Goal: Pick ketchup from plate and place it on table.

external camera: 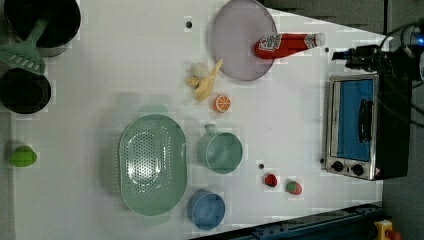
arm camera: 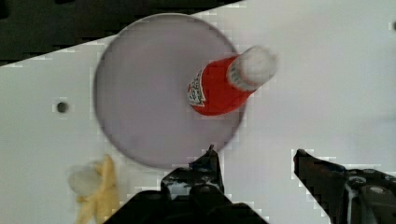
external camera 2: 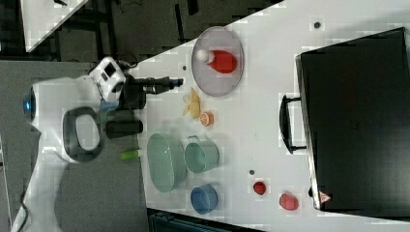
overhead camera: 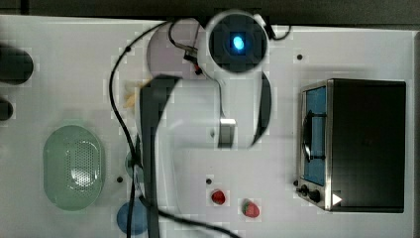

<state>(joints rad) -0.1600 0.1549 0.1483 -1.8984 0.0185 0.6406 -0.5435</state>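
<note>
Your tool [arm camera: 254,156] hangs above the tabletop [arm camera: 327,70] with its two fingers [arm camera: 208,163] spread apart and nothing between them. The ketchup bottle [arm camera: 215,91] stands upright on the plate [arm camera: 144,93], near the plate's rim on the side towards the tool, its white cap up. You can see the plate lying close to the tabletop's edge, beside the dark floor. A yellow peeled banana [arm camera: 100,191] lies on the tabletop just off the plate. In the left view, an orange slice [external camera: 222,103] sits near the banana, and the toaster oven [external camera: 357,125] stands well apart from the plate.
</note>
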